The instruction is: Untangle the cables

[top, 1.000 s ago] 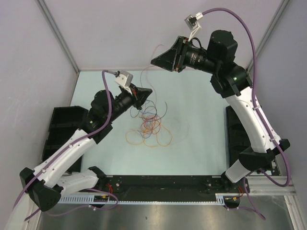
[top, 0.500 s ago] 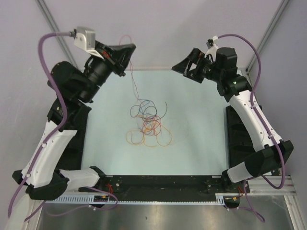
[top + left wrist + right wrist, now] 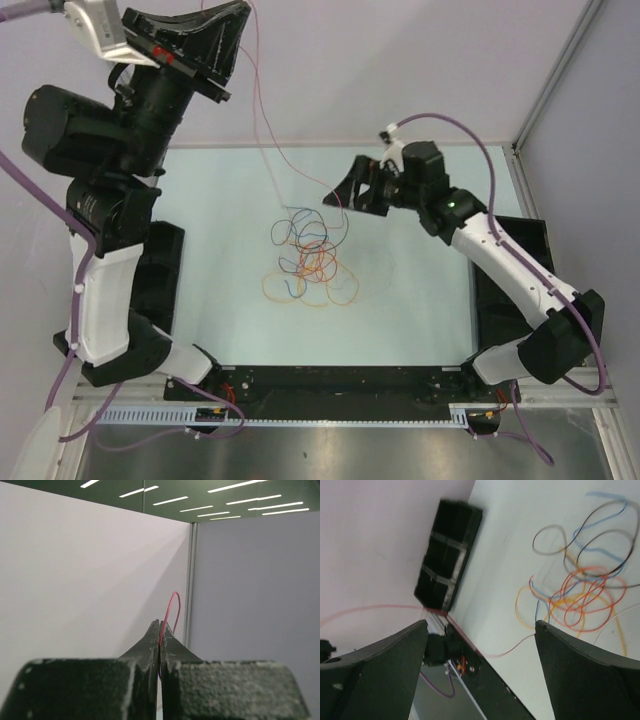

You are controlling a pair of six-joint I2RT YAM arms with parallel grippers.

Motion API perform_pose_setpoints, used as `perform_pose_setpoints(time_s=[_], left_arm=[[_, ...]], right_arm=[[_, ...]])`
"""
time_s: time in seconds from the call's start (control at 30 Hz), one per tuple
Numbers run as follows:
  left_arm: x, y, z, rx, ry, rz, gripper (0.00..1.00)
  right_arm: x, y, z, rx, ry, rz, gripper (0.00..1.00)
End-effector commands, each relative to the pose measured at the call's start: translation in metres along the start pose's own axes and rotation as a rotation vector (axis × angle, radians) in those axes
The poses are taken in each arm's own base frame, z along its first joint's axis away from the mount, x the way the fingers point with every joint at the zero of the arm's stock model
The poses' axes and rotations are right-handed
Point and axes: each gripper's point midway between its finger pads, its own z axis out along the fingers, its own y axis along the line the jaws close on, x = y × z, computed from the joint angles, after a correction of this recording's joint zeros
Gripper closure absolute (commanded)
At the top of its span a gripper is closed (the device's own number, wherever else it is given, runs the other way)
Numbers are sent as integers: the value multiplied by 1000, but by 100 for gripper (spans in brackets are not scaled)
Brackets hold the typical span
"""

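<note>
Left claw clenched on a red cable, high above the table; right claw released, jaws wide, lower, but well clear of the table.
From my left wrist view the fingertips are pressed flat together, with a red loop poking out above them. The strand drops from there to the table near the right claw. In the right wrist view it crosses the gap between the fingers; I can't tell if it touches either. The other cables, orange, dark blue and red, lie knotted mid-table on the pale blue surface. Plain light wall panels close the back and both sides. Black bins line the left and right table edges, well apart from the knot. Bare table lies on every side of the knot.
</note>
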Motion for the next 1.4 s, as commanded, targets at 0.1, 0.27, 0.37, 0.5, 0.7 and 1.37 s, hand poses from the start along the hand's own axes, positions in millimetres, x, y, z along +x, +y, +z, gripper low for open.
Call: perform_pose_setpoints(time_s=[0.1, 0.27, 0.37, 0.5, 0.7, 1.37], left_arm=[[-34, 11, -27, -63, -66, 145, 100], [-34, 40, -50, -221, -31, 219, 100], [-50, 54, -64, -306, -45, 270, 100], [-91, 105, -95, -642, -75, 420, 100], [-132, 156, -154, -1177, -89, 688, 100], [-148, 265, -247, -1706, -69, 861, 100]], right_arm=[[72, 5, 35, 16, 135, -145, 8], [94, -9, 62, 32, 181, -144, 10], [105, -19, 84, 21, 208, -145, 11], [110, -33, 94, 49, 221, -112, 12], [117, -39, 99, 61, 244, -105, 9], [218, -47, 109, 117, 503, -124, 10]])
